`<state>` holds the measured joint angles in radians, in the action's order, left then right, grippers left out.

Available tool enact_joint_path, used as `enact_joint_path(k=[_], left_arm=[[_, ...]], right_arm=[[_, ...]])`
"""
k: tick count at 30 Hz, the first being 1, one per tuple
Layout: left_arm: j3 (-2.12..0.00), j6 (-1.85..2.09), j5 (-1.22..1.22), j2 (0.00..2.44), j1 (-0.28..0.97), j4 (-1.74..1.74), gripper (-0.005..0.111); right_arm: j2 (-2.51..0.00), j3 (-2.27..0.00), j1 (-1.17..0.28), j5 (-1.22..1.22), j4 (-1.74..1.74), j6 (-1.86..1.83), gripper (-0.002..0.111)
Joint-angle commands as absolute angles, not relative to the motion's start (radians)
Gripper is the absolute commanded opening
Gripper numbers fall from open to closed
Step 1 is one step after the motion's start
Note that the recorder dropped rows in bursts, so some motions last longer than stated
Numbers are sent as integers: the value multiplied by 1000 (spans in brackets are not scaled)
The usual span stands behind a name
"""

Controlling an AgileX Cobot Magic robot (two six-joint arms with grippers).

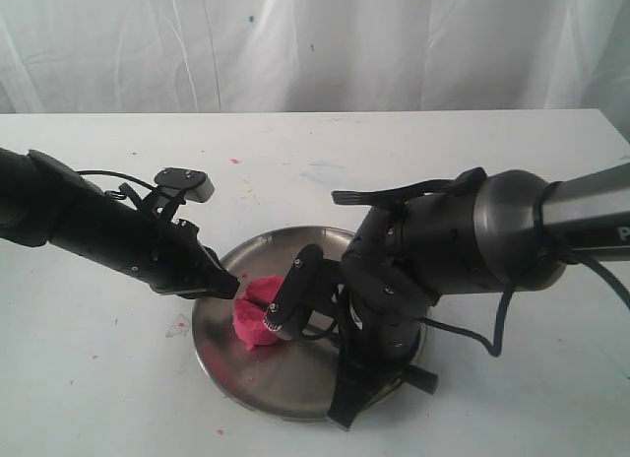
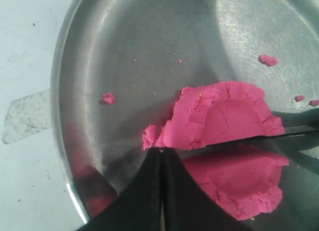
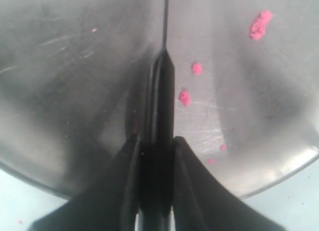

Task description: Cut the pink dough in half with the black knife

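The pink dough [image 1: 254,317] lies on the steel plate [image 1: 295,383], split into two half-moon pieces, one [image 2: 224,116] and the other [image 2: 239,183]. The black knife [image 2: 295,134] lies in the cut between them, thin edge showing. My right gripper [image 3: 155,146] is shut on the knife's handle, and the blade [image 3: 164,32] runs away from it over the plate. The dough is out of the right wrist view. My left gripper [image 2: 161,151] is shut, its tips touching the dough's edge at the end of the cut. In the exterior view it [image 1: 228,284] sits at the plate's left rim.
Small pink crumbs [image 2: 268,59] are scattered over the plate, some [image 3: 185,97] near the blade. A clear tape patch [image 1: 179,326] lies on the white table left of the plate. The bulky right arm [image 1: 443,250] overhangs the plate's right side. A white curtain hangs behind.
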<state>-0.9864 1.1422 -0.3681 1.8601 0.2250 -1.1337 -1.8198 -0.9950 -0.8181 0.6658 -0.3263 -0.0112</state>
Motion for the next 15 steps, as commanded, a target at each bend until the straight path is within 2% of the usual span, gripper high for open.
enact_joint_path(k=[1, 15], left_arm=[[-979, 1146, -382, 1850, 232, -1143, 0], [-979, 1052, -391, 1688, 232, -1061, 0]], right_arm=[[-1819, -999, -817, 655, -352, 0, 5], [-1817, -999, -819, 648, -308, 0, 5]])
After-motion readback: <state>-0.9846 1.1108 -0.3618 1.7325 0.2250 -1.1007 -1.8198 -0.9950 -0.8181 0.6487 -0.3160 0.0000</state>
